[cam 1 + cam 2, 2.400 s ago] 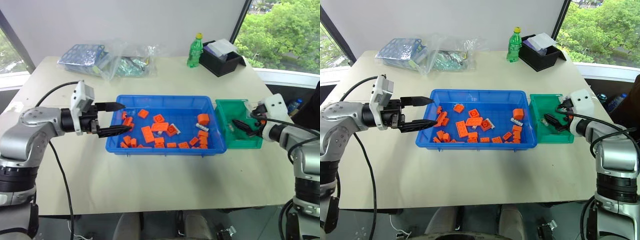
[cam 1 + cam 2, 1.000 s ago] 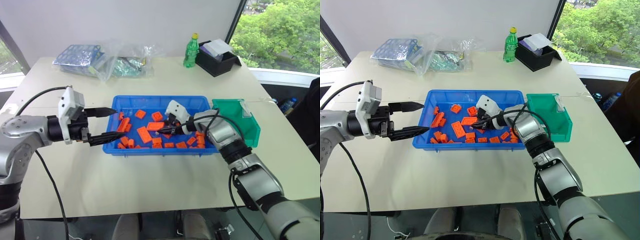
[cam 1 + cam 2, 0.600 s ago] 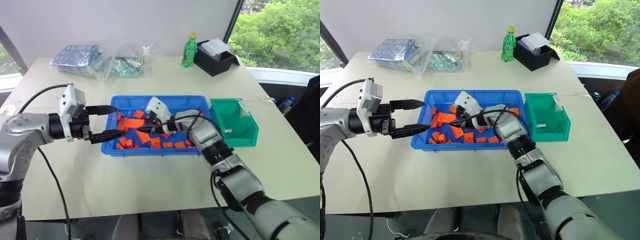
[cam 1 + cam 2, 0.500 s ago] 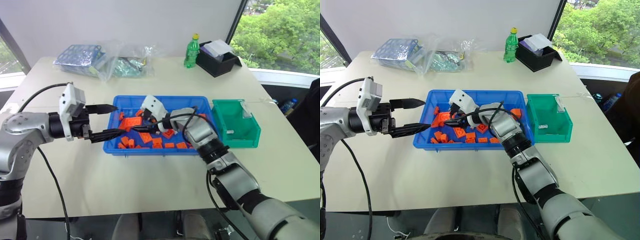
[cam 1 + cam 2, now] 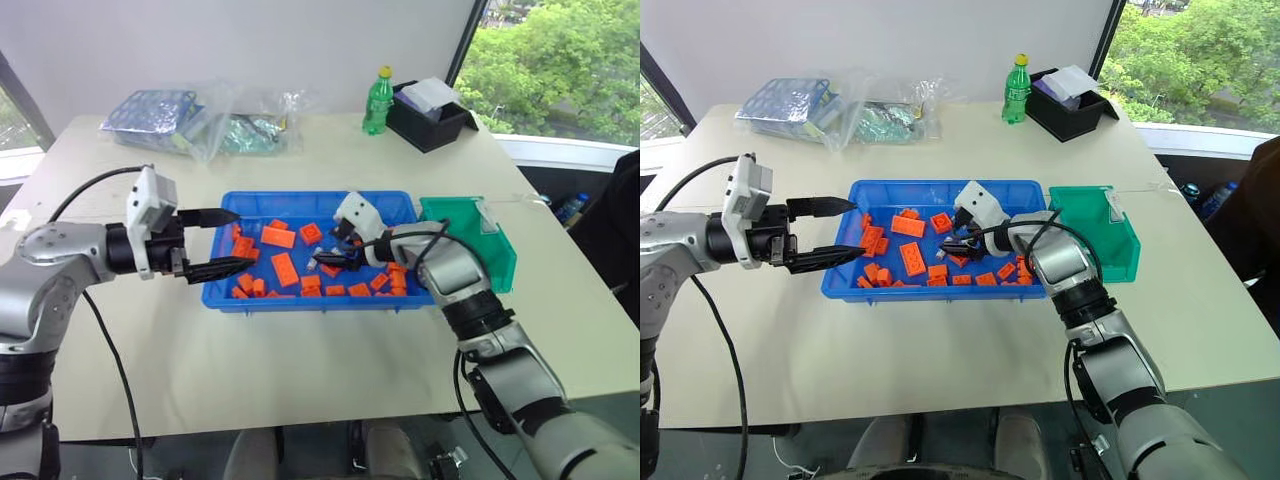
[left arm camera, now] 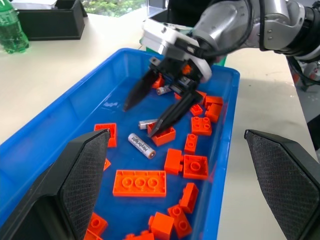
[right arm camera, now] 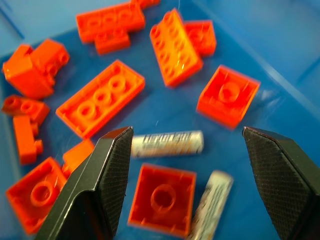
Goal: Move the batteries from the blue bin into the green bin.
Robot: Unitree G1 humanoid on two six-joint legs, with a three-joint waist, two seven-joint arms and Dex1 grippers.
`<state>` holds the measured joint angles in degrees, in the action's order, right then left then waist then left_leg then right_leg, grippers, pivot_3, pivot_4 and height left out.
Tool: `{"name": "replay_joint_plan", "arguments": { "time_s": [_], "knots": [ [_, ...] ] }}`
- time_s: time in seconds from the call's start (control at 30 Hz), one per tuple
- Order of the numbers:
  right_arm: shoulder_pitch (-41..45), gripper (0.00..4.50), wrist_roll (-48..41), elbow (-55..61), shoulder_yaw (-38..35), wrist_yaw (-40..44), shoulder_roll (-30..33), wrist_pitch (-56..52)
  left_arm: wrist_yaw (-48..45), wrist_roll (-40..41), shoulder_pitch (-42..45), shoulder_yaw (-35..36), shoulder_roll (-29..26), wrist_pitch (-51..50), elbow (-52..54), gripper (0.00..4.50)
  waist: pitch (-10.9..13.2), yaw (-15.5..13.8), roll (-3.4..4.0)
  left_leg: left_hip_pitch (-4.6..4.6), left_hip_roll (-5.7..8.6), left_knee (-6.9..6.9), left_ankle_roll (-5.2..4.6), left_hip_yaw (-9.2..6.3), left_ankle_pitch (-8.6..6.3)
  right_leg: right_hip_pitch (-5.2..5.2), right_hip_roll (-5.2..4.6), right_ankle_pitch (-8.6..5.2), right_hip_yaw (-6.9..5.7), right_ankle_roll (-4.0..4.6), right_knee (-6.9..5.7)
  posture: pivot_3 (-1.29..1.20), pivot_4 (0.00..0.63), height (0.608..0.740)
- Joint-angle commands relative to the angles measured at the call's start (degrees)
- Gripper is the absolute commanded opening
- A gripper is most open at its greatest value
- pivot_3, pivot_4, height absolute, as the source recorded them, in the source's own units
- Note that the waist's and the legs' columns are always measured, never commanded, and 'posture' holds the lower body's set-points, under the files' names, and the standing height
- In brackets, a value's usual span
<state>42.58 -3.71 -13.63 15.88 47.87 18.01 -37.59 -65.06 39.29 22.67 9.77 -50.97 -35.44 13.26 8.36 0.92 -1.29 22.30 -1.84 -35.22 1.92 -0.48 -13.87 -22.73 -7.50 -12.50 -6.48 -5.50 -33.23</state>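
Note:
The blue bin (image 5: pixel 320 195) sits mid-table, full of orange bricks (image 5: pixel 284 268) with a few silver batteries among them. Two batteries (image 6: pixel 142 145) (image 6: pixel 148 122) (image 6: pixel 163 90) lie near the bin's middle, a third toward its right end. My right gripper (image 5: pixel 322 262) is open and reaches down into the bin, its fingertips just above a battery (image 7: pixel 167 143); a second battery (image 7: pixel 212 200) lies beside it. Nothing is between its fingers (image 6: pixel 172 112). The green bin (image 5: pixel 490 255) stands against the blue bin's right end. My left gripper (image 5: pixel 240 240) hovers open and empty at the blue bin's left end.
A green bottle (image 5: pixel 376 101) and a black box (image 5: pixel 432 112) stand at the back right. Clear plastic bags (image 5: pixel 215 120) lie at the back left. Bare table (image 5: pixel 300 350) stretches in front of the bins.
My right gripper came from the green bin into the blue bin, swept toward its left end, pushing bricks, then returned to the middle with its fingers spread less wide. The left gripper stayed put.

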Motion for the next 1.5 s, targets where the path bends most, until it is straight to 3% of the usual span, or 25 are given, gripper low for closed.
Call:
{"name": "replay_joint_plan", "arguments": {
  "time_s": [0.03,0.13,0.17,0.7,0.8,0.9,1.1,1.3,1.5],
  "knots": [
    [1.07,3.58,-1.07,0.36,-1.42,-1.39,-1.43,0.52,-0.53,-0.15,1.28,-0.09,0.21,1.02,-0.16,4.5,0.0,-0.04,-0.01,0.0,0.0,0.0,0.0,0.01,0.0,0.0,0.0,0.0,0.0,0.0,0.0,0.0,0.15,0.723],
    [1.9,4.42,0.73,-3.36,-0.77,-3.14,-2.28,2.98,-0.77,-0.29,1.94,-0.18,0.11,0.84,-0.41,4.5,-0.01,-0.19,-0.02,0.0,0.0,-0.01,0.0,0.0,0.0,0.02,0.0,0.01,0.0,0.01,0.01,0.0,0.15,0.723],
    [1.99,4.47,1.38,-4.54,-0.22,-3.1,-2.21,4.02,-0.88,-0.25,2.09,-0.11,-0.02,0.72,-0.43,4.5,-0.01,-0.33,-0.01,0.0,0.0,-0.02,0.0,0.0,0.0,0.03,0.0,0.0,0.0,0.01,0.02,0.0,0.15,0.723],
    [3.61,4.47,4.57,-12.33,3.36,1.3,-2.74,10.11,-0.73,-0.15,1.85,0.5,-0.04,0.47,0.29,4.5,-0.01,-0.15,-0.02,0.0,0.01,-0.03,0.0,-0.01,0.0,0.05,-0.01,0.01,0.01,0.03,0.03,0.0,0.15,0.723],
    [3.87,3.69,4.65,-12.81,2.78,1.13,-3.26,10.37,-0.53,-0.14,1.83,0.52,0.13,0.58,0.32,4.5,-0.01,-0.15,-0.02,0.0,0.01,-0.03,0.0,-0.01,0.0,0.05,0.0,0.01,0.01,0.03,0.02,0.0,0.15,0.723],
    [3.42,2.3,4.08,-10.93,1.98,1.2,-3.12,9.21,-0.5,-0.18,1.72,0.44,0.29,0.76,0.31,4.5,-0.01,-0.2,-0.02,0.0,0.01,-0.03,0.0,-0.01,0.0,0.06,-0.01,0.03,0.01,0.05,0.02,0.0,0.15,0.723],
    [1.78,2.22,1.77,-1.9,-2.94,-1.45,-1.56,4.48,-0.93,-0.44,1.57,-0.09,0.6,1.14,-0.07,4.5,-0.01,-0.28,-0.01,0.01,0.02,-0.03,0.0,-0.01,0.0,0.05,-0.01,0.03,0.01,0.05,0.02,0.0,0.15,0.723],
    [-3.21,2.22,-4.38,19.88,-20.67,-8.68,6.09,-11.72,-1.86,-0.45,2.24,-1.8,1.83,1.12,-0.37,4.5,0.0,-1.28,-0.01,0.06,0.04,-0.06,0.0,-0.01,0.0,0.07,-0.03,0.12,0.01,0.21,0.07,0.0,0.15,0.723],
    [-11.65,2.22,-7.38,28.81,-33.39,-12.97,14.06,-21.43,-3.19,-1.72,5.06,-4.34,3.62,2.31,-3.06,4.5,-0.03,-1.67,-0.04,0.03,0.02,-0.06,0.01,0.03,-0.01,0.07,-0.04,-0.04,0.0,0.03,0.14,0.0,0.15,0.723]
  ]
}}
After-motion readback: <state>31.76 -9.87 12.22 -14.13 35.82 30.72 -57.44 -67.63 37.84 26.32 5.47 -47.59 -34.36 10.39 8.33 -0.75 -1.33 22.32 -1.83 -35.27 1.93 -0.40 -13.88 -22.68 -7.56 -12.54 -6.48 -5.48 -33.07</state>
